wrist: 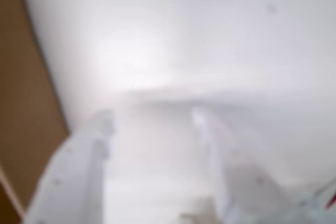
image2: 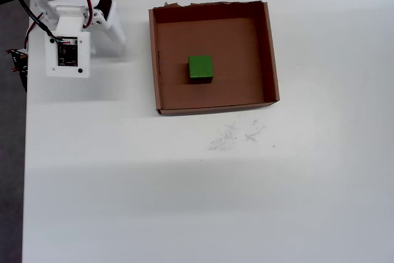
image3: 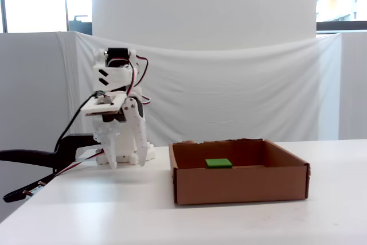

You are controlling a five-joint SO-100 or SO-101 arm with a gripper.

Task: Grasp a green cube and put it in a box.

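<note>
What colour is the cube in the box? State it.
Bright green, clearest in the overhead view.

1. White desk [image2: 184, 201], faint scuff marks [image2: 237, 135] near its middle.
2. A white sheet [image3: 241, 90] hangs behind the desk's far edge.
3. Bright windows [image3: 31, 1] sit high in both corners.

Overhead view: the white surface [image2: 184, 201] lies bare below and right of the shallow brown cardboard box [image2: 162, 60], whose low walls ring the small green cube [image2: 201, 68]. The folded white arm [image2: 68, 23] stands left, apart from the box, open room above.
</note>
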